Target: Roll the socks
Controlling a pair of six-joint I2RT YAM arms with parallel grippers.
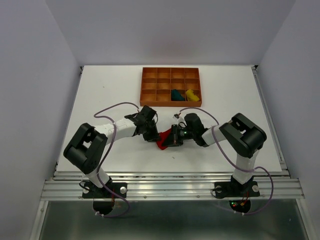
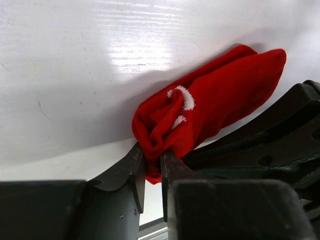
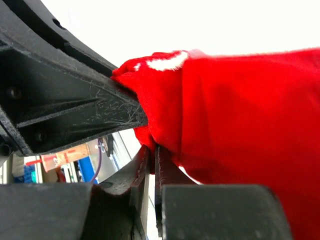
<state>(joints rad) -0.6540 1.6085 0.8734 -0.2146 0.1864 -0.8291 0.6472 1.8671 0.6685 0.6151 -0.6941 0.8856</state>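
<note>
- Nearest, an aluminium rail [image 1: 170, 186] runs along the near edge, and both arms are bolted to it, the left arm [image 1: 87, 147] on the left and the right arm [image 1: 242, 137] on the right. A purple cable [image 1: 116, 105] loops off each.
- Beyond the rail, both arms bend inward and their claws meet low over the middle of the white table [image 1: 100, 90].
- The left gripper [image 2: 152, 167] is pinched tight on a bunched fold of the red sock [image 2: 220, 100]. Only a thin slit shows between its fingers, with red cloth caught in it.
- The right gripper [image 3: 151, 157] is clamped on the same sock, its fingers almost touching with fabric squeezed between them.
- The red sock lies on the table between the two claws. The end by the left claw is crumpled and folded over itself, showing small white patches [image 2: 187, 97], and the rest stretches away flatter. From overhead the claws hide most of it.
- Farther off, well apart from the arms, an orange-brown gridded tray [image 1: 148, 86] sits at the far middle of the table.
- In the tray's near row, the dark teal sock [image 1: 177, 94] is bundled in the third compartment from the left. The yellow sock [image 1: 191, 94] sits in the near right corner compartment just beside it.
</note>
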